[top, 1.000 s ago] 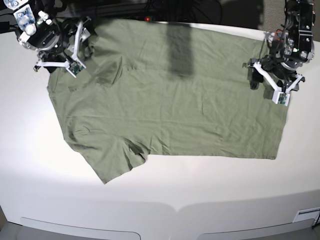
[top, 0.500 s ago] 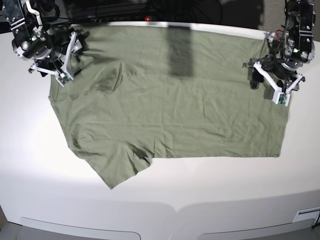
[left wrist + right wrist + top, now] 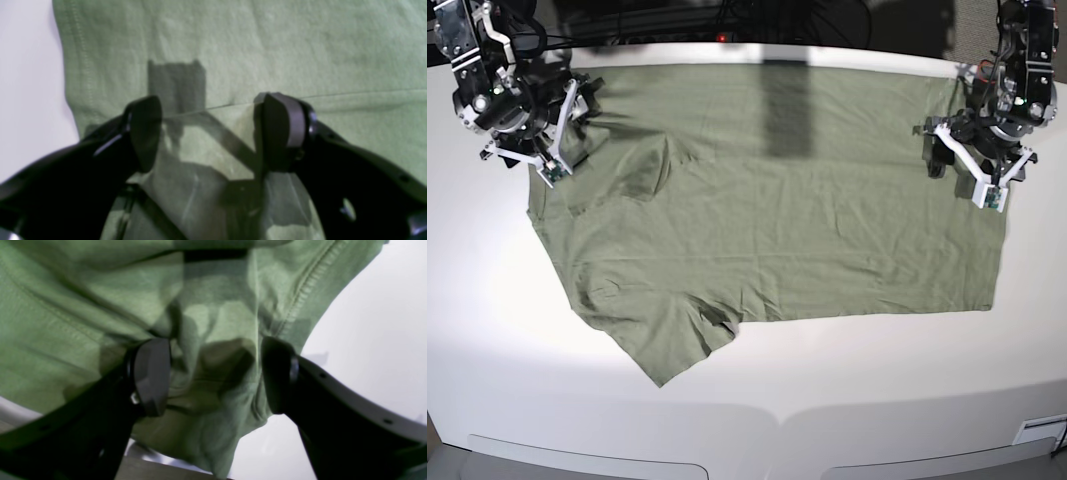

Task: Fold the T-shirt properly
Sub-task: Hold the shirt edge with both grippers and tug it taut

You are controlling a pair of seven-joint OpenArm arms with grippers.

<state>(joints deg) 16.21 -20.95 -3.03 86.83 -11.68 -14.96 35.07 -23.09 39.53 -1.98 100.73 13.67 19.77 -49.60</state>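
the t-shirt (image 3: pixel 777 210) is a plain sage, olive-leaning green with no print or pattern, showing only darker creases and a dark grey shadow band near the far edge of the table (image 3: pixel 747 400). the table is a glossy off-white. in the wrist views the left gripper (image 3: pixel 213 133) has black arms with dark grey pads, and the right gripper (image 3: pixel 215 376) is black with dark grey pads.

Under me lies a pale white table (image 3: pixel 757 400), bare and smooth along its near side, with a rounded front edge. Behind its far edge hang dark cables (image 3: pixel 727 18), and a small red light (image 3: pixel 721 38) glows there.
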